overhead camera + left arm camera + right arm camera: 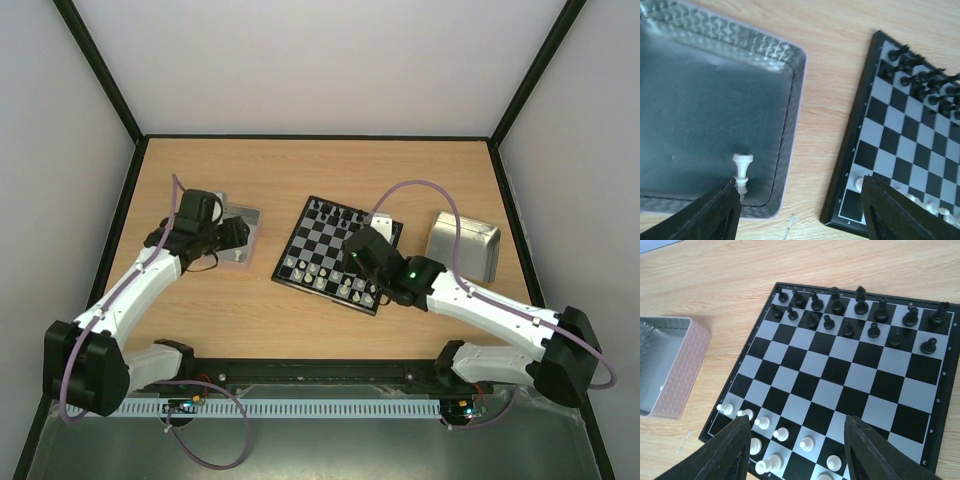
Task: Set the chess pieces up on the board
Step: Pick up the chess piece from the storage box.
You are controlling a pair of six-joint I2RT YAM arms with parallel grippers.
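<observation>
The board [325, 245] lies mid-table, black pieces [860, 315] filling its two far rows and white pieces [781, 434] along its near rows. My right gripper [796, 450] is open and empty above the white side of the board [840, 375]. My left gripper [800, 210] is open and empty over the wood between the left metal tray [790, 100] and the board's corner [855, 175]. One white piece [742, 171] lies on its side inside that tray, just by my left finger [715, 215], not held.
A second metal tray [466, 243] stands right of the board, partly behind my right arm. The left tray shows in the top view [246, 214] and in the right wrist view [677, 375]. A small scratch-like sliver [790, 222] lies on the wood.
</observation>
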